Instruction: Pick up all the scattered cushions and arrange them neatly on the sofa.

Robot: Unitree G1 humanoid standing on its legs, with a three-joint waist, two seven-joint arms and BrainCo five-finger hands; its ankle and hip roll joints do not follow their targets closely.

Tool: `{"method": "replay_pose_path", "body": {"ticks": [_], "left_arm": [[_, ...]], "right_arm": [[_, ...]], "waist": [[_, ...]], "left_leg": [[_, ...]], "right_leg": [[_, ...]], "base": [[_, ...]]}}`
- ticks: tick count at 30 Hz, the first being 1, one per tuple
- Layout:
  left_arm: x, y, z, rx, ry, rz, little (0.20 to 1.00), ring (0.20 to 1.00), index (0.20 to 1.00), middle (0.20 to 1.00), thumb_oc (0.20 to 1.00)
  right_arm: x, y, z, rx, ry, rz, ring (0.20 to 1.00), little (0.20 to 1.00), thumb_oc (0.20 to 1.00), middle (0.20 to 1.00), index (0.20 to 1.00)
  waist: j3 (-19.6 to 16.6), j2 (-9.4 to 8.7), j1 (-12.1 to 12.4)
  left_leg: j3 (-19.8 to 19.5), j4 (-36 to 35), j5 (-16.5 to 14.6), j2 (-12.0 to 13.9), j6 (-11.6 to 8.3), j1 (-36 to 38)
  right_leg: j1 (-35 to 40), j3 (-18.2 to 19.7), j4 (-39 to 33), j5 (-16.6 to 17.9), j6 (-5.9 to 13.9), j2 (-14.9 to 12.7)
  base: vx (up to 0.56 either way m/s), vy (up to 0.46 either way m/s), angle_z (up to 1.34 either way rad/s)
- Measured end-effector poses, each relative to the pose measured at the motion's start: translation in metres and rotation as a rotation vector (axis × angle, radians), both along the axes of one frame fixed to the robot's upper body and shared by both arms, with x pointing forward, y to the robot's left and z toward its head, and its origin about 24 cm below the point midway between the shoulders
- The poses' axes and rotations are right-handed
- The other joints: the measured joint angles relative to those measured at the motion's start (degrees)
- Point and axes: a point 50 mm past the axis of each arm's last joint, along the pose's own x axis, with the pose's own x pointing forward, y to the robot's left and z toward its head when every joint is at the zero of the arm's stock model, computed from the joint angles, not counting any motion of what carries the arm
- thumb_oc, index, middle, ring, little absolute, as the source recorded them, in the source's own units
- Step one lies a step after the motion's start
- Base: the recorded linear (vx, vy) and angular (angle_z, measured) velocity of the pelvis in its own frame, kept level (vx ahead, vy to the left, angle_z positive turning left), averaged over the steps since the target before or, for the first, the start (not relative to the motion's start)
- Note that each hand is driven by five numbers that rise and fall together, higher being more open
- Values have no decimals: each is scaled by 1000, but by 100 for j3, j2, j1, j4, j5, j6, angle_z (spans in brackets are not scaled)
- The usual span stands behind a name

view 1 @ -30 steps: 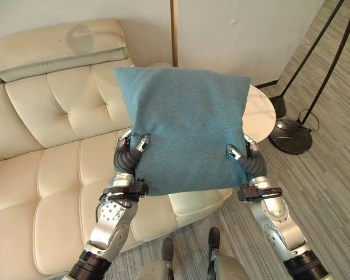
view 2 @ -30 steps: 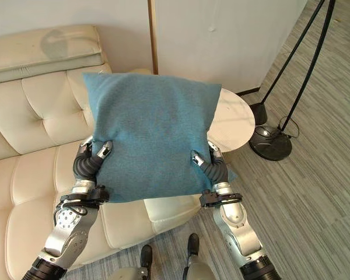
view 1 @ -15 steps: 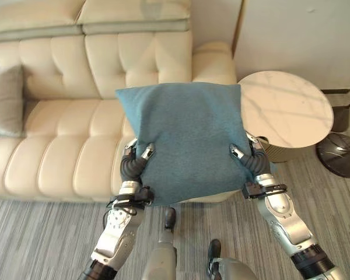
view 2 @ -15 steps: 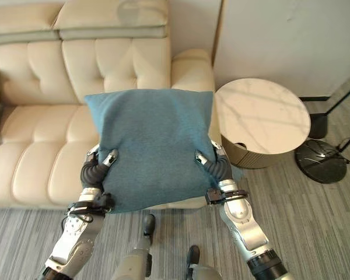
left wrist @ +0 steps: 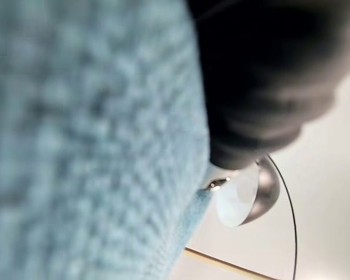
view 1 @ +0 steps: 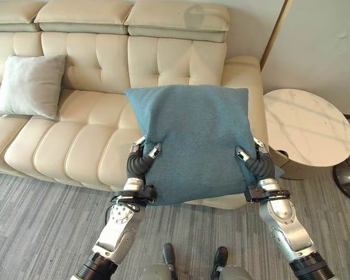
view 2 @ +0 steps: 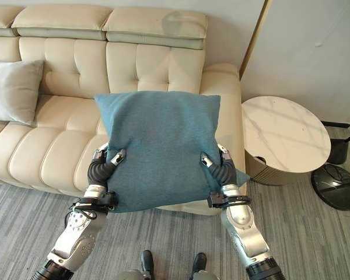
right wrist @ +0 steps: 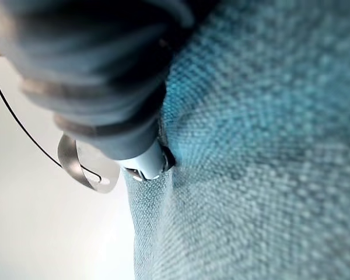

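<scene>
I hold a large teal cushion upright in front of me, above the front edge of the cream sofa. My left hand grips its lower left edge and my right hand its lower right edge, thumbs on the front and fingers hidden behind. The wrist views show the teal weave pressed close against each hand. A grey cushion leans against the sofa's backrest at the far left.
A round marble-topped side table stands right of the sofa's armrest. A black floor-lamp base sits on the grey carpet beyond it. A white wall runs behind the sofa.
The whole picture has swung left along the sofa, so the camera moved; the grey cushion now shows fully. The teal cushion stays held between both hands.
</scene>
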Motion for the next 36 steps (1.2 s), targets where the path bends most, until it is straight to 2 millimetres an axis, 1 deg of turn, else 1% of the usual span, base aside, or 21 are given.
{"method": "replay_pose_path", "body": {"ticks": [3, 6, 8, 9, 10, 11, 13, 14, 15, 17, 18, 20, 21, 25, 27, 28, 29, 31, 32, 33, 36], "left_arm": [[1, 0, -1, -5, 2, 3, 200, 200, 200, 200, 200], [-1, 1, -5, 1, 19, 8, 200, 200, 200, 200, 200], [-1, 9, -4, 33, 17, 20, 200, 200, 200, 200, 200], [0, 9, -4, 19, 15, 29, 200, 200, 200, 200, 200], [-1, 9, -4, 19, 18, 29, 200, 200, 200, 200, 200], [-1, 7, -5, 5, 17, 31, 200, 200, 200, 200, 200], [-4, 9, -11, 10, 40, 36, 200, 200, 200, 200, 200], [-10, 13, -18, 18, 72, 44, 200, 200, 200, 200, 200], [-11, 12, -21, 19, 87, 37, 200, 200, 200, 200, 200], [-15, 8, -24, 12, 97, 14, 200, 200, 200, 200, 200], [-15, 6, -24, 9, 94, 4, 200, 200, 200, 200, 200], [-11, 2, -19, 3, 72, -12, 200, 200, 200, 200, 200], [-10, -1, -16, 2, 59, -37, 200, 200, 200, 200, 200], [-6, -2, -11, 9, 37, -47, 200, 200, 200, 200, 200], [-5, -3, -10, 10, 32, -49, 200, 200, 200, 200, 200], [-5, -2, -10, 10, 31, -46, 200, 200, 200, 200, 200], [-5, -2, -11, 9, 35, -46, 200, 200, 200, 200, 200], [-4, -2, -13, 12, 46, -45, 200, 200, 200, 200, 200], [-6, -7, -15, 7, 53, -59, 200, 200, 200, 200, 200], [-6, -6, -15, 14, 54, -60, 200, 200, 200, 200, 200], [-2, 1, -14, 50, 49, -54, 200, 200, 200, 200, 200]], "right_arm": [[1, 0, 1, -1, -3, 0, 200, 200, 200, 200, 200], [0, 1, -2, 1, 9, 2, 200, 200, 200, 200, 200], [0, 5, -1, 9, 5, 19, 200, 200, 200, 200, 200], [0, 3, 1, -8, -2, 32, 200, 200, 200, 200, 200], [0, 4, 0, -8, -2, 33, 200, 200, 200, 200, 200], [-2, 1, -1, 1, 4, 33, 200, 200, 200, 200, 200], [-6, 2, -7, 11, 28, 31, 200, 200, 200, 200, 200], [-8, 3, -10, 7, 39, 45, 200, 200, 200, 200, 200], [-9, 0, -12, 4, 47, 42, 200, 200, 200, 200, 200], [-14, -6, -19, -2, 78, 30, 200, 200, 200, 200, 200], [-14, -8, -18, -1, 79, 32, 200, 200, 200, 200, 200], [-13, -14, -13, -8, 63, 24, 200, 200, 200, 200, 200], [-11, -17, -8, -6, 41, 15, 200, 200, 200, 200, 200], [-9, -18, -1, -7, 14, 14, 200, 200, 200, 200, 200], [-8, -18, -1, -4, 13, 11, 200, 200, 200, 200, 200], [-6, -17, 0, -3, 8, 10, 200, 200, 200, 200, 200], [-6, -17, -1, -2, 11, 8, 200, 200, 200, 200, 200], [-7, -18, -3, -4, 21, 2, 200, 200, 200, 200, 200], [-8, -21, -4, -14, 25, -5, 200, 200, 200, 200, 200], [-7, -19, -6, 5, 30, -9, 200, 200, 200, 200, 200], [-7, -13, -6, 24, 28, -4, 200, 200, 200, 200, 200]], "waist": [[16, -15, -32], [6, -57, -238], [-27, -222, -147], [144, -87, -137], [156, -109, -143], [321, -161, -189], [329, -138, -259], [263, -236, -164], [276, -104, -219], [200, 28, -352], [198, 30, -353], [190, -4, -439], [185, -57, -414], [152, -269, -531], [136, -381, -467], [146, -404, -420], [145, -401, -421], [107, -353, -461], [-27, -165, -603], [-72, -252, -589], [-151, -346, -603]], "left_leg": [[-33, 128, -132, -157, 166, -44], [-369, 303, -291, -226, 341, 3], [-499, 274, -297, -303, 469, -21], [-861, 319, -375, -271, 553, -19], [-866, 316, -405, -307, 538, -6], [-1094, 640, -685, -358, 531, -8], [-1221, 672, -760, -329, 360, 103], [-1263, 440, -819, -381, 165, 471], [-1356, 547, -877, -277, 31, 523], [-1518, 781, -952, -199, -93, 654], [-1500, 1120, -1037, -138, -273, 568], [-1367, 2246, -1078, -35, -581, 69], [-950, 2820, -1207, 63, -729, -323], [-1040, 1485, -1098, 141, -576, -633], [-1443, 1125, -968, 164, -608, -775], [-1904, 804, -743, 229, -615, -844], [-1974, 735, -646, 247, -591, -863], [-1915, 700, -434, 264, -451, -610], [-1847, 565, -150, 273, -404, -346], [-1725, 392, 68, 182, -363, -216], [-1276, 111, 106, -153, -148, 0]], "right_leg": [[-292, 194, 782, -234, 144, -278], [-836, 950, 2131, -477, 384, -472], [-1064, 1320, 2179, -773, 290, -211], [-1988, 1390, 1989, -987, 32, 659], [-2162, 1373, 1870, -906, -14, 679], [-2459, 1244, 1285, -716, 161, 655], [-1988, 774, 1188, -645, 84, 555], [-1385, 595, 752, -194, -185, 517], [-1227, 659, 752, -116, -194, 637], [-945, 606, 730, -119, -493, 796], [-806, 591, 641, -67, -692, 849], [-587, 686, 490, -211, -813, 921], [-317, 741, 183, -110, -975, 997], [-33, 1068, 15, -172, -880, 1015], [67, 1395, -93, -176, -869, 1037], [183, 1614, -148, -170, -821, 1090], [253, 1698, -149, -187, -783, 1098], [447, 1824, -200, -240, -653, 1091], [509, 1914, -244, -272, -523, 1140], [438, 2092, -132, -310, -369, 1016], [338, 2349, -22, -398, -97, 600]], "base": [[113, 192, 11], [118, 105, 59], [238, 74, 50], [545, -2, 76], [529, -47, 109], [549, -69, 74], [372, -51, 56], [430, -70, 23], [412, -113, 42], [182, -80, 47], [162, -50, 1], [228, -18, 0], [241, 43, -26], [184, 81, -46], [162, 155, -66], [205, 239, -97], [167, 200, -89], [157, 206, -52], [204, 320, -61], [147, 284, -72], [81, 181, -58]]}}
